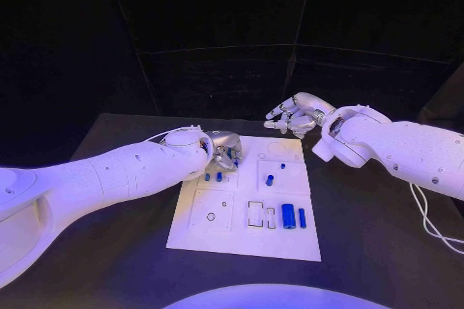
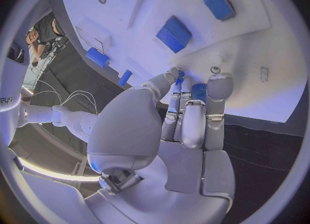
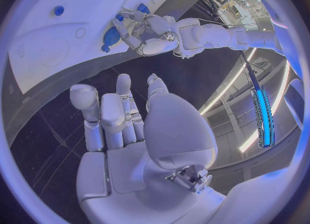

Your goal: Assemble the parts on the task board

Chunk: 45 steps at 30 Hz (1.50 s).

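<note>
— So where is the left hand [image 1: 223, 154]?
— Just left of centre in the head view, over the task board [image 1: 198, 236], at its upper left corner. Its fingers [image 2: 183, 90] are closed round a small blue part [image 2: 198, 90].
— And the right hand [image 1: 298, 114]?
— Upper middle of the frame, above the board's far edge, off the plate. It holds nothing, fingers [image 3: 121, 100] loosely apart.
— Other parts?
— A tall blue cylinder [image 1: 287, 212] and a thin blue bar [image 1: 302, 218] stand near the board's lower right; two small pegs [image 1: 269, 180] sit at its middle.

Parts [image 1: 287, 212] on task board [image 1: 222, 236], mid-table [image 1: 116, 255]
</note>
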### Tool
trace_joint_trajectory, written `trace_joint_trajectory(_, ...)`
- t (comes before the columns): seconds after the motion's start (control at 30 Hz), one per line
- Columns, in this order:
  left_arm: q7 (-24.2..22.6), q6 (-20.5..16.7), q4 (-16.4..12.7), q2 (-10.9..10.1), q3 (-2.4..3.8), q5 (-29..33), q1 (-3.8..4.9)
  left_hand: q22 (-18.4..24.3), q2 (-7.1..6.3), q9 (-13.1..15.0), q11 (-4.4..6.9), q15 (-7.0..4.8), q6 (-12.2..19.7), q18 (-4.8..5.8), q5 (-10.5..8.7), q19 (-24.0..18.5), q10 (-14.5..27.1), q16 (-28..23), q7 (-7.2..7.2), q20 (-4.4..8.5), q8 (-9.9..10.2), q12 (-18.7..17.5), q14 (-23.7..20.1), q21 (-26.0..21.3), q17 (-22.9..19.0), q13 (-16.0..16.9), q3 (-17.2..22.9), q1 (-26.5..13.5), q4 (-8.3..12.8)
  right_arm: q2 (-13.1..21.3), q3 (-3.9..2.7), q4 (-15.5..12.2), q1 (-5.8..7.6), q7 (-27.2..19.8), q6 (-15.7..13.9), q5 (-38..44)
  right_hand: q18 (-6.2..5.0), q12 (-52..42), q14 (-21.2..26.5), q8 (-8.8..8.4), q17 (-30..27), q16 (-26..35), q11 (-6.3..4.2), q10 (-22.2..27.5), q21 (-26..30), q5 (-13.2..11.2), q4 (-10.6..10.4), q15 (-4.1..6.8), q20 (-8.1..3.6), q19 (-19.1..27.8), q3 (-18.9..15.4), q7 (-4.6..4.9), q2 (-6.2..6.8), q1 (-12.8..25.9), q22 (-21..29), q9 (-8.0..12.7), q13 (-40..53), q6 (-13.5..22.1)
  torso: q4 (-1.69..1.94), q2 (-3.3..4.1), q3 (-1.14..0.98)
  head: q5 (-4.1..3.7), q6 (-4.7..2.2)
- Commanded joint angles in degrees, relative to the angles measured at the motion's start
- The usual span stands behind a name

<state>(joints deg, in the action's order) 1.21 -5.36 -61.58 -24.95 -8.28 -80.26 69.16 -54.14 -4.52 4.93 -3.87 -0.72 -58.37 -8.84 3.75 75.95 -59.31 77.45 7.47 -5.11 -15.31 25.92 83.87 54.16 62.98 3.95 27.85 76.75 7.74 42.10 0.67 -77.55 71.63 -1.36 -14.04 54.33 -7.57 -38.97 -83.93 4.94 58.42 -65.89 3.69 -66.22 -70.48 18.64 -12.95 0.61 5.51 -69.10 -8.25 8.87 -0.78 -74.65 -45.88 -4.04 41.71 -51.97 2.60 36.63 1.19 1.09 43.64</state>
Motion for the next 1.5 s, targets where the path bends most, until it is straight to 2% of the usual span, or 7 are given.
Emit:
trace_joint_trajectory(0.03, -0.8, -1.2, -0.2, -0.3, -0.13, -0.4, -0.25, -0.9, 0.35, 0.0, 0.07, -0.19, -0.5, 0.86, -0.35, 0.7, -0.6, 0.4, 0.09, 0.1, 0.4, -0.4, 0.5, 0.9, 0.1, 0.0, 0.7, 0.6, 0.2, 0.0, -0.04, -0.1, 0.11, -0.5, -0.5, 0.1, -0.44, 0.2, 0.2, 0.11, 0.1, 0.2, 0.08, 0.4, 0.4, 0.3, 0.0, 0.18, -0.13, 0.3, -0.3, 0.06, -0.48, 0.0, 0.1, 0.0, -0.1, -0.2, 0.02, -0.02, 0.01, -0.05, -0.12)
trace_joint_trajectory(0.33, -3.1, -5.8, -3.1, -2.3, 0.21, -0.4, -0.29, -2.5, 0.12, 0.0, 0.13, -0.27, -1.5, 1.11, -0.37, 1.3, -1.8, 0.4, 0.13, 0.2, 0.8, -1.3, 0.8, 2.4, -0.2, 0.0, 2.1, 0.4, 0.7, 0.1, -0.04, -0.1, 0.11, -0.6, -0.5, 0.1, -0.44, 0.2, 0.2, 0.11, 0.1, 0.2, 0.08, 0.4, 0.4, 0.3, 0.0, 0.18, -0.13, 0.3, -0.3, 0.06, -0.48, 0.0, 0.1, 0.0, -0.1, -0.2, 0.13, -0.07, -0.01, -0.02, -0.39)
trace_joint_trajectory(0.67, -4.6, -7.8, -6.2, -5.0, 2.34, 0.1, -0.26, -3.0, -0.14, 0.0, 0.19, -0.31, -1.8, 1.19, -0.39, 1.5, -2.2, 0.4, 0.09, 0.24, 1.0, -1.7, 0.9, 2.9, -0.2, 0.0, 2.4, 0.1, 0.8, 0.0, -0.04, 0.2, 0.1, -0.8, -0.5, 0.1, -0.44, 0.2, 0.2, 0.12, 0.1, 0.2, 0.08, 0.4, 0.4, 0.3, 0.0, 0.19, -0.14, 0.3, -0.3, 0.06, -0.59, -0.1, 0.1, 0.0, -0.1, -0.3, 0.5, -0.16, 0.13, 0.1, -0.62)
trace_joint_trajectory(0.83, -4.2, -6.6, -8.2, -7.3, 3.03, 0.1, -0.19, -3.2, -0.54, 0.0, 0.21, -0.32, -2.0, 1.23, -0.41, 1.5, -2.4, 0.4, 0.04, 0.25, 1.2, -2.0, 1.0, 3.1, -0.3, 0.0, 2.3, -0.4, 0.8, 0.0, -0.04, 0.3, 0.09, -0.8, -0.4, 0.1, -0.44, 0.2, 0.2, 0.12, 0.1, 0.2, 0.08, 0.4, 0.4, 0.3, 0.0, 0.19, -0.14, 0.3, -0.3, 0.06, -0.59, -0.1, 0.1, 0.0, -0.1, -0.3, 0.28, -0.08, 0.08, 0.3, -0.54)
trace_joint_trajectory(1.1, -2.9, -4.4, -8.4, -10.1, 3.25, 0.1, 0.05, -3.4, -0.69, 0.0, 0.25, -0.33, -2.1, 1.27, -0.43, 1.6, -2.6, 0.4, -0.02, 0.26, 1.2, -2.2, 1.0, 3.3, -0.4, 0.0, 2.3, -0.7, 0.7, 0.0, -0.03, 0.4, 0.07, -0.7, -0.4, 0.1, -0.44, 0.2, 0.2, 0.12, 0.1, 0.2, 0.08, 0.4, 0.4, 0.3, 0.0, 0.19, -0.14, 0.3, -0.3, 0.06, -0.59, -0.1, 0.1, 0.0, -0.1, -0.3, 0.39, -0.13, 0.08, 0.52, -0.48)
trace_joint_trajectory(1.2, -2.6, -3.8, -8.4, -10.8, 3.25, 0.7, 0.09, -3.5, -0.73, 0.0, 0.26, -0.34, -2.2, 1.27, -0.43, 1.6, -2.7, 0.4, -0.04, 0.26, 1.3, -2.2, 1.0, 3.3, -0.5, 0.0, 2.3, -0.8, 0.7, 0.0, -0.03, 0.5, 0.06, -0.7, -0.4, 0.1, -0.44, 0.2, 0.2, 0.12, 0.1, 0.2, 0.08, 0.4, 0.4, 0.3, 0.0, 0.19, -0.14, 0.3, -0.3, 0.06, -0.59, -0.1, 0.1, 0.0, -0.1, -0.3, 0.24, -0.06, 0.1, 0.62, -0.49)
trace_joint_trajectory(1.5, -1.6, -0.6, -7.7, -10.7, 3.14, 1.8, 0.03, -3.5, -0.99, 0.0, 0.29, -0.36, -2.2, 1.27, -0.47, 1.5, -2.7, 0.2, -0.13, 0.27, 1.5, -2.5, 0.9, 3.3, -0.7, 0.0, 2.2, -1.1, 0.6, -0.1, -0.03, 0.5, 0.02, -0.8, -0.4, 0.1, -0.44, 0.2, 0.2, 0.12, 0.1, 0.2, 0.08, 0.4, 0.4, 0.3, 0.0, 0.19, -0.14, 0.3, -0.3, 0.06, -0.59, -0.1, 0.1, 0.0, -0.1, -0.3, 0.12, -0.04, 0.05, 0.69, -0.44)
